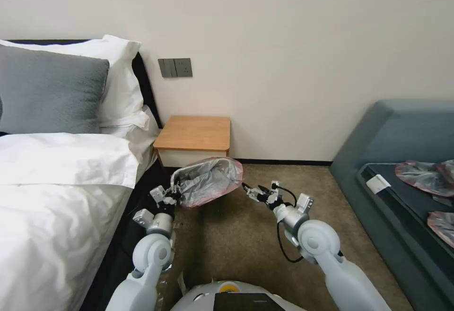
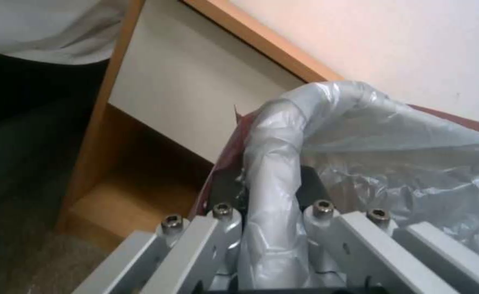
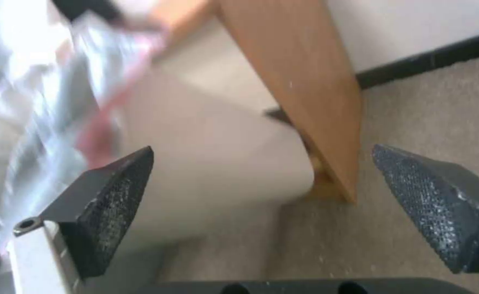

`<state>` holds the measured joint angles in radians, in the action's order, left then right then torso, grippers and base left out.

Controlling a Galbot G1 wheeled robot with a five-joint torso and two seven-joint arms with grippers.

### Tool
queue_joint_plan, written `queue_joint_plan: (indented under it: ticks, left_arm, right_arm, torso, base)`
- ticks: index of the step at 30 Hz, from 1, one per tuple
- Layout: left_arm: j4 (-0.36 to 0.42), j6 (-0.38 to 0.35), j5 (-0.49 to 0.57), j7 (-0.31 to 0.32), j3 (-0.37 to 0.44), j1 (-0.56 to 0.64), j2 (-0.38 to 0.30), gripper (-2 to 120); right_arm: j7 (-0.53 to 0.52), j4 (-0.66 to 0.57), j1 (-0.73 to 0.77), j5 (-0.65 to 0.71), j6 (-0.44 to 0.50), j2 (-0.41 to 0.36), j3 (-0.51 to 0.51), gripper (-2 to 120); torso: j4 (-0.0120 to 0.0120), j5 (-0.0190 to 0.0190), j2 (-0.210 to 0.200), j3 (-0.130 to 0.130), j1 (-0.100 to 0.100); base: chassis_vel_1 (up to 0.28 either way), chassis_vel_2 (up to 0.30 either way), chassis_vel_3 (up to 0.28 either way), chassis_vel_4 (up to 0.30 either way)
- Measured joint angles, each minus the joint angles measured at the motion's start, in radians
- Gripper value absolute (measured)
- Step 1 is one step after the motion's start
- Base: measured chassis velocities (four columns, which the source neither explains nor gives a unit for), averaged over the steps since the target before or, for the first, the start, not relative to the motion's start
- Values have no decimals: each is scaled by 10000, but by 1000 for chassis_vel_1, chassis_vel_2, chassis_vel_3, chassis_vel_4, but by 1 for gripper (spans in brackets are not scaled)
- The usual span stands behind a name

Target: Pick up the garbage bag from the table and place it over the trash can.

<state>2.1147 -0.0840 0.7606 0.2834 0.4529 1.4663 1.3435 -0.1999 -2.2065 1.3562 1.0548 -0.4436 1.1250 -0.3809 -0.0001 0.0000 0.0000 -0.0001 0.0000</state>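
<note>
Bedroom corner: garbage bag (image 1: 208, 181) held open above carpet (image 1: 236, 235), before the nightstand surface (image 1: 194, 133).

Left gripper (image 1: 174, 196): fingers closed on the bag's left rim, plastic bunched between them. Right gripper (image 1: 248, 191): fingers spread wide, empty, just right of the pink rim. Trash can (image 3: 212, 163) stands below, beside the nightstand's leg. Bed (image 1: 56, 183) left; blue-grey sofa (image 1: 402, 159) right, carrying flat spare bags (image 1: 421, 176); cream wall (image 1: 283, 41) with switch plate (image 1: 175, 67).
</note>
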Motion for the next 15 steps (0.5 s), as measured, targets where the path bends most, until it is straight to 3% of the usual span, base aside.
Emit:
queue_joint_plan:
  ticks: [5,9,15]
  left_arm:
    - [132,-17,7,57,161,223,91,7]
    - [219,-115,161,141,142,244,138,7]
    - [354,-253,367,293,58,273,249,7]
  right_arm:
    - [429,-279,283,784,742,471,-284,100]
    - [1884,-87,534,1688,1312,1153,-503,100]
    - [2291,599,163,2150,1503,1685,-203,100]
  torso:
    - [6,-1,0,0,0]
    - [-2,0,0,0,0]
    - [2,-1,0,0,0]
  base:
    - [0,0,0,0]
    - [0,0,0,0]
    - [0,0,0,0]
